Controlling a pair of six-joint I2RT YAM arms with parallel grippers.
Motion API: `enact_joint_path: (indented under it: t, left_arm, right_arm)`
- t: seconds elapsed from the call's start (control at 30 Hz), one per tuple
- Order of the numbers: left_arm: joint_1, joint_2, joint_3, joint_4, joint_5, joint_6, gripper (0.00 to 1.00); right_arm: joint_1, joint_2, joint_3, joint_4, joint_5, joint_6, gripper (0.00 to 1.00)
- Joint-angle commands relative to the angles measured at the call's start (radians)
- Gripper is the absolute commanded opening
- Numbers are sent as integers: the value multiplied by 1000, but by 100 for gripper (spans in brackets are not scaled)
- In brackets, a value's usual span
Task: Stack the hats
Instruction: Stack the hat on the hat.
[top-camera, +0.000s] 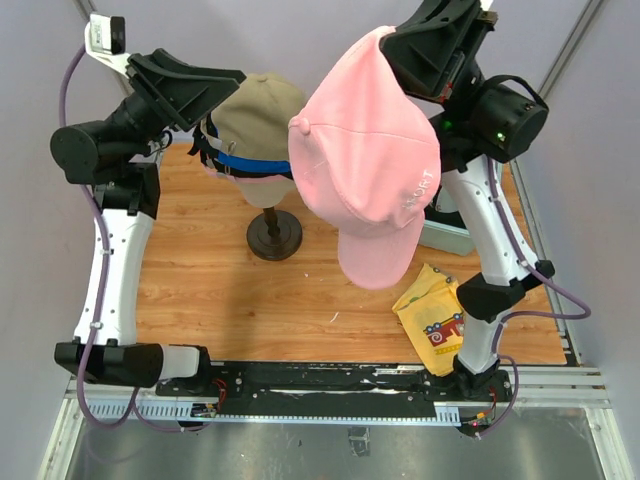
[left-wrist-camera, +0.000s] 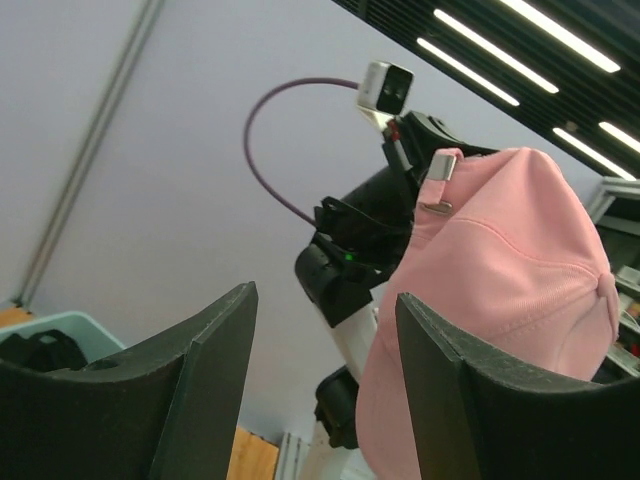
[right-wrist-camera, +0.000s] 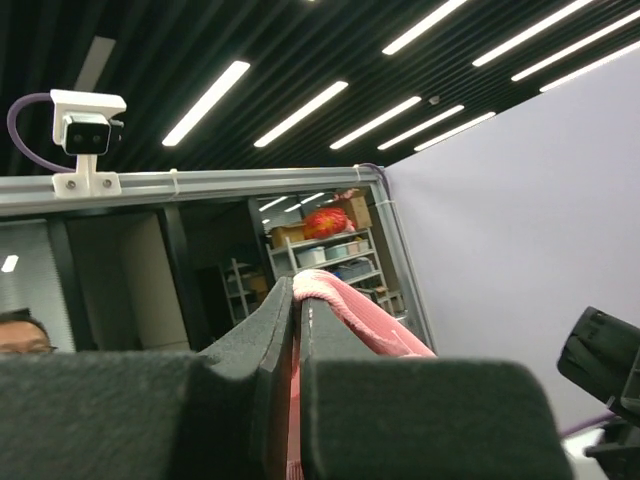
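A pink hat hangs high in the air, brim down, with my right gripper shut on its back edge. In the right wrist view the jaws pinch the pink hat's strap between them. A tan hat sits on top of the stack on the mannequin head, with a blue hat's rim and black fabric showing beneath it. My left gripper stands open beside that stack on its left, holding nothing. In the left wrist view its fingers are spread, with the pink hat beyond them.
The mannequin head's dark round stand rests mid-table on the wooden top. A yellow cloth with red print lies at the front right by the right arm's base. A teal bin sits behind the pink hat at the right.
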Motion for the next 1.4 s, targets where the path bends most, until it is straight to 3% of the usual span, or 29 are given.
enact_joint_path:
  t: [0.0,0.17,0.47,0.6,0.8,1.03,1.13,1.37]
  left_arm:
    - [-62,51,-16,262,92,-171,63]
    - [-175,119,14,369,113,-204,64]
    - [-196,229,-3,949,-8,-580,71]
    - [-201,260,14,1085,-85,-679,77]
    - [-273,278,59,1088,-84,-667,88]
    - [-337,286,70,1052,-54,-625,91]
    - [-373,288,82,1044,-40,-611,99]
    - [-450,291,124,1024,-9,-576,98]
  right_arm:
    - [60,17,37,81,63,60,0]
    - [128,52,69,86,66,69,0]
    - [148,42,17,134,53,99,0]
    - [148,39,-13,161,52,113,0]
    - [154,81,10,173,66,132,0]
    - [174,103,6,176,64,132,0]
    - [174,104,-5,182,63,132,0]
    - [173,116,-40,200,67,142,0]
